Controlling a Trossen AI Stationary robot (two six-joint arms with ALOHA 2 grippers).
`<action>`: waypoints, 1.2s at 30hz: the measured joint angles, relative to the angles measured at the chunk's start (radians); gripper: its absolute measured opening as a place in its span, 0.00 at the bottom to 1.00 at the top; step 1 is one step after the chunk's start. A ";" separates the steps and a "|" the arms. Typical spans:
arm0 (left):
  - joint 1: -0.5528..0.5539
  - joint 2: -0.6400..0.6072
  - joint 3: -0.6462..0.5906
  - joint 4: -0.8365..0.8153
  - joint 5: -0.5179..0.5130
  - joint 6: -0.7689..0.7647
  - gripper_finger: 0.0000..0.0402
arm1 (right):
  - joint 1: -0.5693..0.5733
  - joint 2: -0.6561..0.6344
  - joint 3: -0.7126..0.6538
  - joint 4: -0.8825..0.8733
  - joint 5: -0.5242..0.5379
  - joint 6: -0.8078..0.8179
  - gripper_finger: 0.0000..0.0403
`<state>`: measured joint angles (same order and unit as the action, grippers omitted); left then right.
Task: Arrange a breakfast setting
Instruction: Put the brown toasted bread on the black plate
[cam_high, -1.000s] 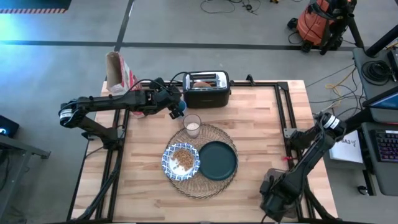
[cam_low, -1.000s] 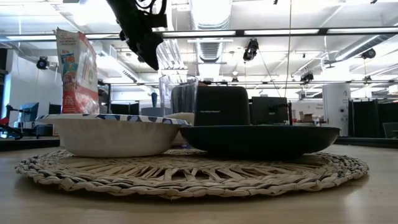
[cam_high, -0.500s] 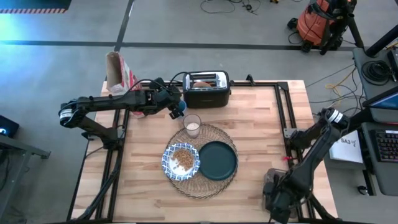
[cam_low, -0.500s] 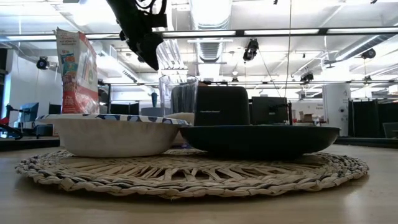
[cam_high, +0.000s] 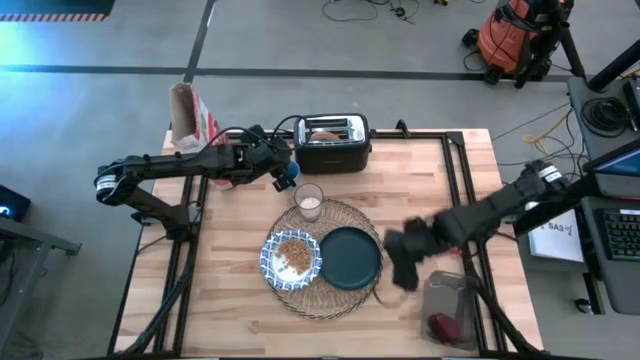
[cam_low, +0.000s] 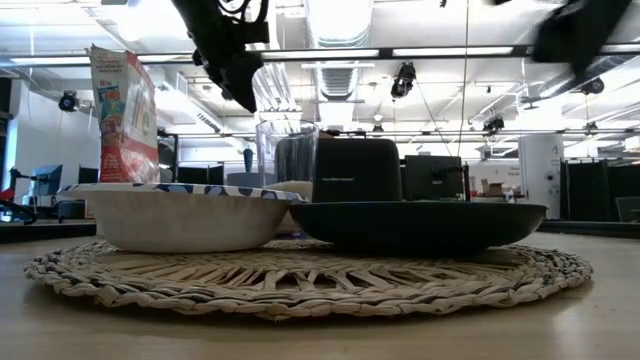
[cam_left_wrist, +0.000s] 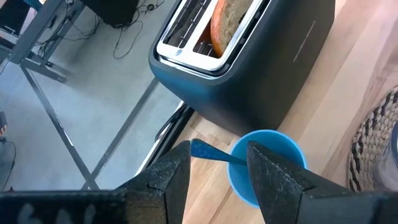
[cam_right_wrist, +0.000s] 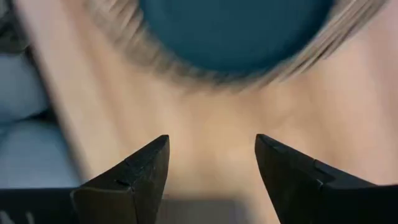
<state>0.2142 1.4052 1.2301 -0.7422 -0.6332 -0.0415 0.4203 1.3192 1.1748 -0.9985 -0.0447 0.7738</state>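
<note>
From above, the large round woven straw placemat (cam_high: 325, 258) lies mid-table carrying the blue-and-white patterned bowl (cam_high: 291, 257) of cereal beside the dark teal plate (cam_high: 350, 258), with the clear glass of milk (cam_high: 309, 201) on its far edge, a layout that reads as a setting nearly complete. The left gripper (cam_high: 281, 172) hangs over the small blue cup (cam_high: 288, 174) just beside the black-and-silver toaster (cam_high: 332, 142), while the right gripper (cam_high: 403, 262) is blurred just beside the plate's right rim, empty. At table height, the bowl and plate sit side by side on the mat, the glass and toaster behind them. The left wrist view shows the left gripper's fingers spread to either side of the small blue spoon (cam_left_wrist: 214, 153), whose handle slants up out of the cup toward them, the bowl end hidden inside; I cannot tell whether they touch it. The right wrist view shows that gripper's fingers parted wide, holding nothing, facing the plate's edge.
</note>
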 joint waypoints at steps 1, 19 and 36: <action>0.000 0.000 0.000 0.000 0.000 -0.005 0.35 | -0.050 -0.010 0.000 -0.001 0.021 -0.077 0.56; 0.000 0.006 0.000 0.121 0.002 0.003 0.35 | -0.716 0.065 0.047 0.665 0.172 -1.138 0.56; 0.000 0.006 0.000 0.119 -0.004 -0.073 0.35 | -0.926 0.313 0.154 0.857 0.002 -1.314 0.56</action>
<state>0.2138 1.4113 1.2301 -0.6232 -0.6369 -0.1143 -0.5060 1.6317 1.3284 -0.1415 -0.0423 -0.5400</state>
